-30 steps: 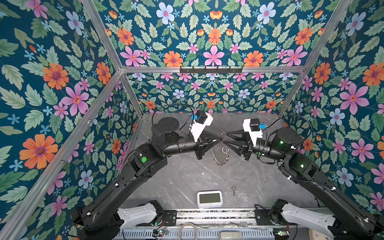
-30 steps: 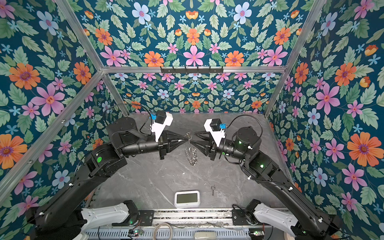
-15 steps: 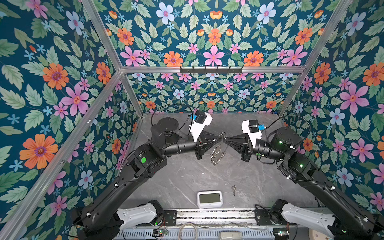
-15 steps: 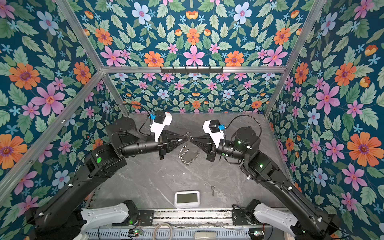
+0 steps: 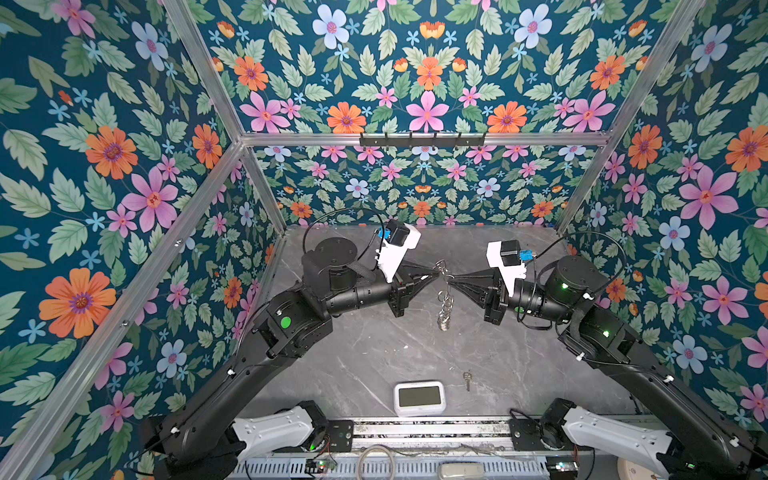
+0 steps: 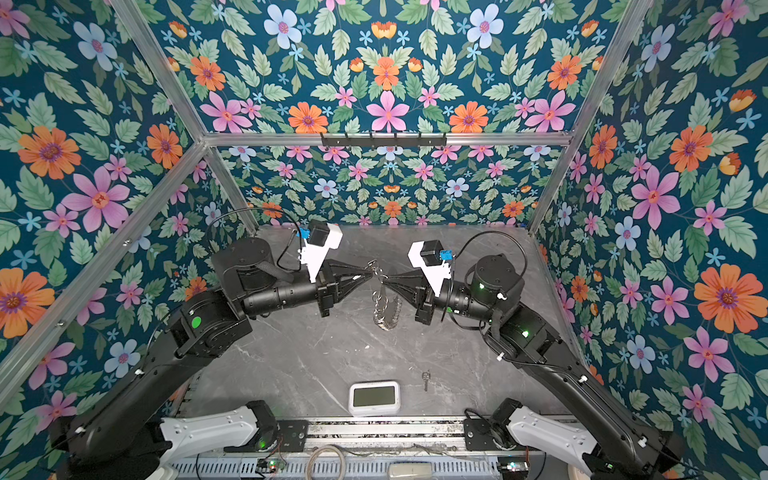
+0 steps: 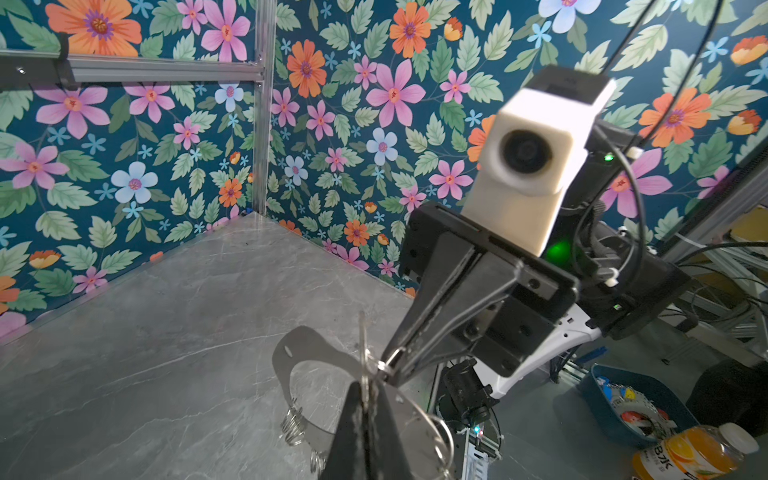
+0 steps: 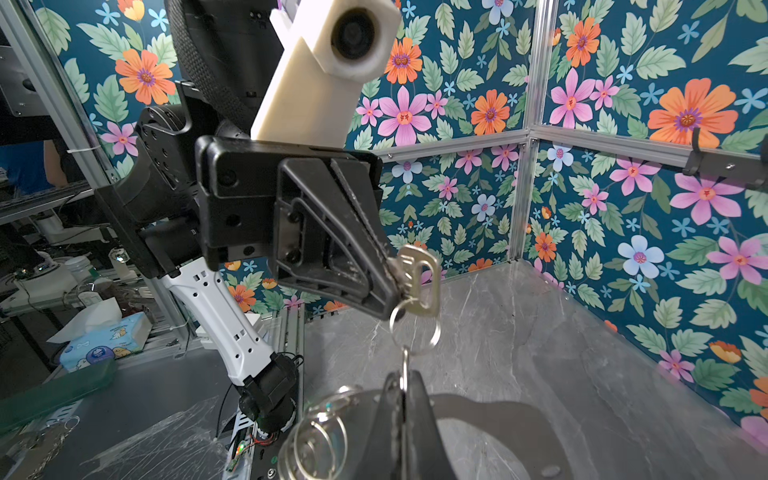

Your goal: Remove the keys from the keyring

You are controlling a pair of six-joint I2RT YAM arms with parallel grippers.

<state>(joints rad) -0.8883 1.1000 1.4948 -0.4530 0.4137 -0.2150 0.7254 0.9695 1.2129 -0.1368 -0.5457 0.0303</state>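
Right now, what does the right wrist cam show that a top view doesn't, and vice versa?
Right wrist only: the grip detail. The left gripper is shut on the held key, whose slotted head sticks out. A split ring threads that head, and the right gripper is shut on the keyring ring chain just below.
Top view only: the white clock and a loose key, apart on the table.
Both: the grippers tip to tip, with the keyring hanging between them.
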